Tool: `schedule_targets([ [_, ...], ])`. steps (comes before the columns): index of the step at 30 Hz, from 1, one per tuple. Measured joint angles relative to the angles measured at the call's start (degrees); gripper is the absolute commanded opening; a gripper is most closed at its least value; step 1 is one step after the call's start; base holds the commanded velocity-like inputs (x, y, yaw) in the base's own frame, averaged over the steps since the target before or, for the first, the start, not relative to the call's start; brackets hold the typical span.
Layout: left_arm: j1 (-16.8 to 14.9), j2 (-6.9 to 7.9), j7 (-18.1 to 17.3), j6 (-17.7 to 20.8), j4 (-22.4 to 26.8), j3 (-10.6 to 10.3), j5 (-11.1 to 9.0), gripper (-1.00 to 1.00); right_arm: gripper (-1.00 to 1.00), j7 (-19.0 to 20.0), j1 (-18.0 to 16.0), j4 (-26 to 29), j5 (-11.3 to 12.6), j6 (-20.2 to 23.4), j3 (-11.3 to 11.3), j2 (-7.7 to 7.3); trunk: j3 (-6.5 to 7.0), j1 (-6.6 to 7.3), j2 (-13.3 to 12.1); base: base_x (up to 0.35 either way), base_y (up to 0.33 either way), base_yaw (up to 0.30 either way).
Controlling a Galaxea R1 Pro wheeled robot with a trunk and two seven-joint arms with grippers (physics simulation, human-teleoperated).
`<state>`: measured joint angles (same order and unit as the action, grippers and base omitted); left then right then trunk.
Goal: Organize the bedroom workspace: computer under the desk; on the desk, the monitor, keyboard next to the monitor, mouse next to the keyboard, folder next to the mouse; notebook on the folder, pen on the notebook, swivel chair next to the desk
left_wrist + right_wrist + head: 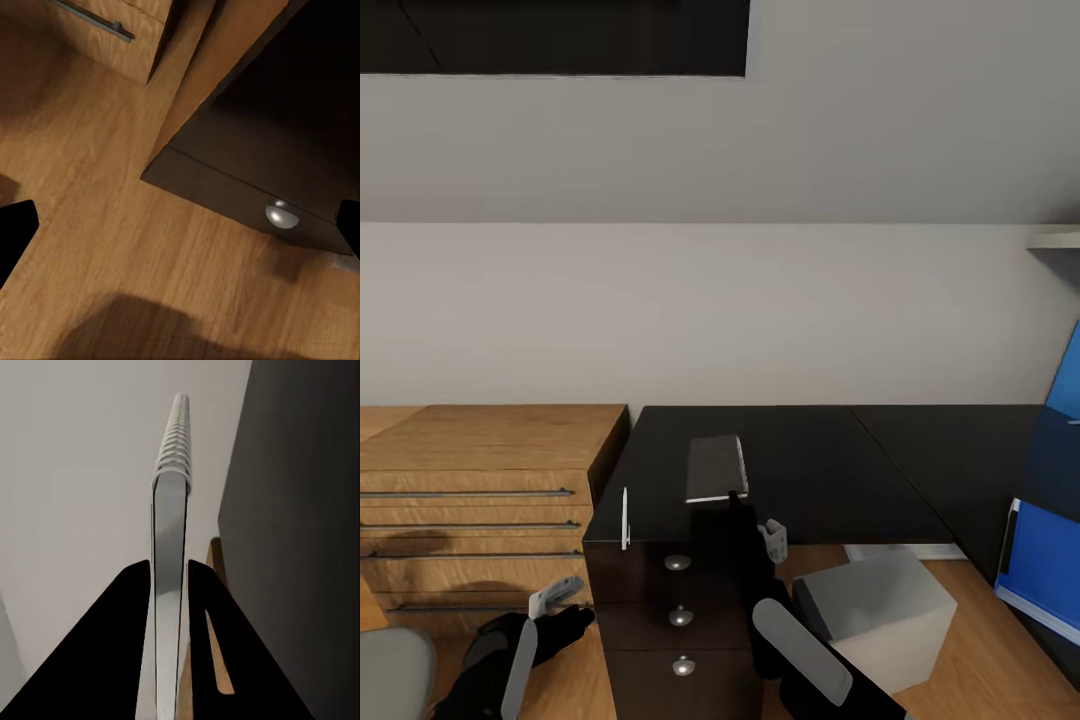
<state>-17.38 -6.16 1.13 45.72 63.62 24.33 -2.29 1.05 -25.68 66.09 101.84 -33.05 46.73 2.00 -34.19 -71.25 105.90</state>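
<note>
The notebook (716,467) is held edge-on over the black table (810,470), near the table's front edge above the drawer unit. In the right wrist view the right gripper (169,585) is seen closed on it: the thin grey cover (169,555) is pinched between the two dark fingers (124,622), with the spiral binding pointing away from the wrist. A grip at the near edge is judged to keep the notebook flat and clear of the surface while it is carried towards its stacking place.

The pen (625,518) is seen at the table's front left corner, apart from the notebook. The computer (875,617) is found on the wooden floor just beside the drawer unit, below the level of the tabletop; whether it is fully under the table cannot be told. A bright-blue flat item (1042,565), judged to be the folder, is visible at the right edge of the head view, well apart from the notebook; what it rests on cannot be told.

The left gripper (555,600) hangs low beside the light-wood drawer chest (480,500). Its fingers are spread wide at the edges of the left wrist view and nothing is held; a silver knob (281,215) lies ahead of them.
</note>
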Motion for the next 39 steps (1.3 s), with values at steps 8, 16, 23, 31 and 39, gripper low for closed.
schedule_targets([
  [8, 0.11, 0.66, -0.01, -0.02, 2.58, 0.04, -0.02, 1.00, -1.00, 0.01, 0.00, -0.28, -0.32, -0.05, -0.20, -1.24, 1.44, 1.76, -3.21, 0.000, 0.000, 0.000],
  [16, 0.12, 0.71, -0.02, -0.02, 2.87, 0.06, 0.04, 1.00, -1.00, 0.01, 0.00, 0.26, -0.35, -0.06, -0.21, -1.29, 2.87, 3.52, -6.42, 0.000, 0.000, 0.000],
  [23, 0.14, 0.93, 0.07, -7.50, -7.30, 0.05, 0.36, 1.00, -1.00, 0.04, 0.03, 3.48, -0.90, -0.09, -0.26, -2.82, 4.12, 5.06, -9.22, 0.000, 0.000, 0.000],
  [31, 0.11, 0.95, 0.13, -13.60, -15.73, -0.31, 0.52, 1.00, -1.00, 0.01, 0.10, 6.24, -0.35, -0.12, -0.19, -4.81, 5.57, 6.81, -12.44, 0.000, 0.000, 0.000],
  [39, 0.11, 0.95, 0.09, -14.32, -16.96, -0.41, 1.61, 1.00, -1.00, 0.01, 0.17, 6.87, -0.34, -0.13, -0.18, -5.26, 7.00, 8.57, -15.65, 0.000, 0.000, 0.000],
])
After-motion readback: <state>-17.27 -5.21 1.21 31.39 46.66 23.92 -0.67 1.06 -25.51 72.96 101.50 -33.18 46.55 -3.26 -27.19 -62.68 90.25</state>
